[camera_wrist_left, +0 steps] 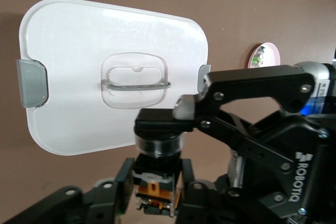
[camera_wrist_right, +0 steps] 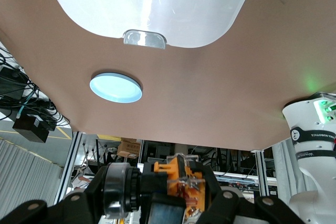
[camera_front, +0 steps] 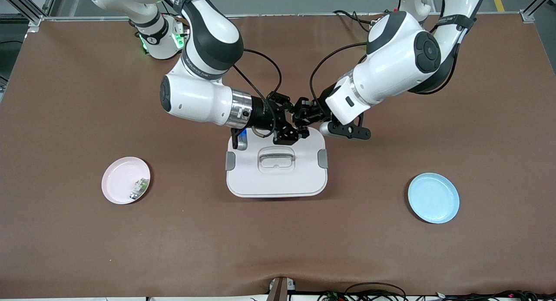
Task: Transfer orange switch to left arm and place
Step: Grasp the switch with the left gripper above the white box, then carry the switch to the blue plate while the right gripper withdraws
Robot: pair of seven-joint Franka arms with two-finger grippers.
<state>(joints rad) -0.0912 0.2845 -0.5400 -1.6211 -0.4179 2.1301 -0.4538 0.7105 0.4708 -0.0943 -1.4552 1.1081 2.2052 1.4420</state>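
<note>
Front view: left gripper (camera_front: 304,112) & right gripper (camera_front: 284,118) both clamped on orange switch (camera_wrist_left: 157,184), over box (camera_front: 304,179) edge.

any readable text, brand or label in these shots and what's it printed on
"ROBOTIQ": white letters on the black body of the right tool, seen in the left wrist view above the box.
White lettering on the black band of the right arm's base: too blurred to read.
White lettering on the black bands of both arms in the front view: too small to read.
Nothing is printed on the box or the plates.
</note>
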